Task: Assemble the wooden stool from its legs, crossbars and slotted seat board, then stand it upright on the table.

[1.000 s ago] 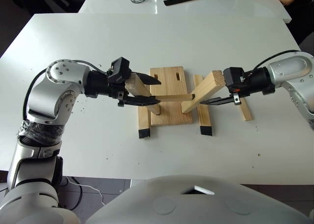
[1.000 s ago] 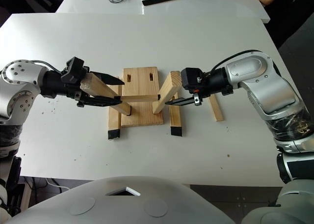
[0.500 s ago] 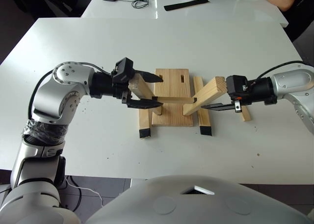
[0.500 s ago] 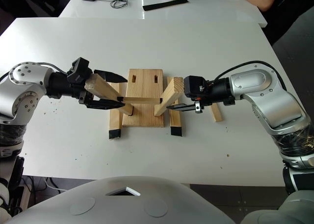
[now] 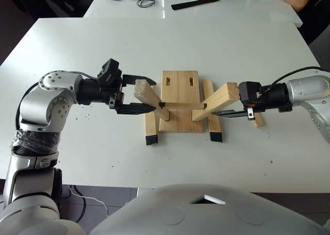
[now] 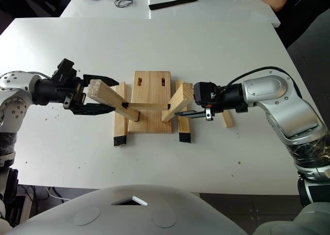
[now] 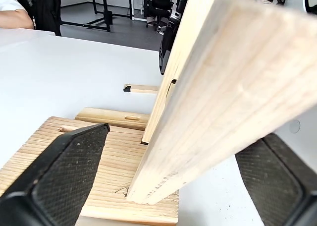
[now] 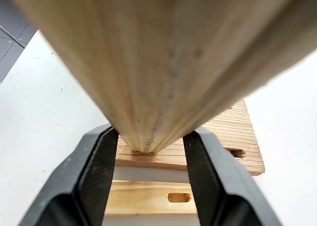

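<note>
- The half-built frame, a left leg (image 5: 152, 98) and a right leg (image 5: 216, 100) joined by one crossbar (image 5: 181, 105), sits tilted over the seat board (image 5: 179, 83), which lies flat mid-bench (image 5: 77, 44).
- Big change: the left claw (image 5: 153, 95) has let go and backed off to the left. Its pads are now spread, with the left leg's top end loose between them.
- In the left wrist view, that leg's foot looks to be resting on the board.
- The right claw (image 5: 219, 107) hasn't budged and is still pinching the right leg.
- We reckon the joint holds by itself now, so the left arm is free for another part.
- Two spare legs (image 5: 150, 129) flank the board, and a loose crossbar (image 5: 258, 120) lies by the right arm.
</note>
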### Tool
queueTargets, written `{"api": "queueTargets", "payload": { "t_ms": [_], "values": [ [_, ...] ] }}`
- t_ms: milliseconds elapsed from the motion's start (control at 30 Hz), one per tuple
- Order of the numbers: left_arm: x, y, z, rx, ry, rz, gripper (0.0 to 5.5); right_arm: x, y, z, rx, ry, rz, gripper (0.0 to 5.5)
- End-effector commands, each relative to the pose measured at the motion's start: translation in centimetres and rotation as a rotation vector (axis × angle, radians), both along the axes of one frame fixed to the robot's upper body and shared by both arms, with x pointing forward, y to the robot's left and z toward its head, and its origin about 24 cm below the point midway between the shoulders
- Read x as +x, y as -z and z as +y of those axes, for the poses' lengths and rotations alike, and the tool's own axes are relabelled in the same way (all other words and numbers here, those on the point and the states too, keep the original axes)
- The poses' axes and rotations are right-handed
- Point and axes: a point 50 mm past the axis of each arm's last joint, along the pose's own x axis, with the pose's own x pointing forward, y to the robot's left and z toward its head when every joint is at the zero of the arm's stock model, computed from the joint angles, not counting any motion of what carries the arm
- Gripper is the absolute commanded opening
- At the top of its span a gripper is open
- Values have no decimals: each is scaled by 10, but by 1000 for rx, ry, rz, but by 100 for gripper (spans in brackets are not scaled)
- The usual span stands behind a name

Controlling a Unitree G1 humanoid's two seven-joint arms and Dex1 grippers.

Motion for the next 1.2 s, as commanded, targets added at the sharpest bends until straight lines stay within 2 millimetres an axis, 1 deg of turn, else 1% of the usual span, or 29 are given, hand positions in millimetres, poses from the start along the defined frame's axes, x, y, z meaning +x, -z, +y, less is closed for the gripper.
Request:
{"api": "queueTargets", "payload": {
  "t_ms": [33, 167, 300, 333, 467, 500, 600, 667, 733, 767, 867, 967, 1000, 1033, 1100, 1167, 1200],
  "values": [
    [2, -9, 14, 1, -87, -27, 439, -4, 24, -12, -96, 85, 82, 204],
    [1, -7, 20, 4, -126, -30, 439, 2, 18, -16, -77, 143, 38, 204],
    [-1, -2, 21, 15, -141, -26, 439, 4, 14, -19, -62, 171, 24, 204],
    [-1, -2, 21, 15, -142, -27, 439, 5, 12, -19, -57, 176, 19, 233],
    [-1, 0, 20, 19, -147, -30, 439, 6, 7, -17, -35, 172, 23, 300],
    [-1, 1, 19, 21, -147, -31, 439, 6, 6, -16, -31, 169, 30, 309],
    [0, 2, 18, 27, -147, -36, 439, 3, 6, -16, -40, 147, 44, 309],
    [-1, 2, 20, 29, -157, -39, 439, 2, 5, -23, -54, 175, 31, 309],
    [-2, 0, 24, 26, -175, -44, 439, 1, 3, -36, -68, 243, -2, 309],
    [-4, -3, 27, 18, -190, -48, 439, 0, 1, -43, -63, 290, -22, 309],
    [-4, -23, 43, -67, -279, -65, 439, -9, -3, -64, -15, 465, -82, 309],
    [-5, -42, 58, -127, -375, -98, 439, -19, -9, -75, 57, 628, -164, 309],
    [-4, -48, 61, -147, -410, -113, 439, -21, -14, -75, 107, 674, -189, 291],
    [-3, -57, 62, -189, -437, -128, 439, -21, -23, -74, 194, 732, -234, 287],
    [0, -73, 60, -298, -465, -120, 406, -25, -41, -67, 370, 772, -288, 248],
    [-1, -81, 46, -344, -442, -123, 380, -28, -58, -50, 566, 748, -286, 218],
    [-1, -82, 37, -349, -425, -124, 380, -28, -65, -41, 653, 732, -279, 203]
  ]
}}
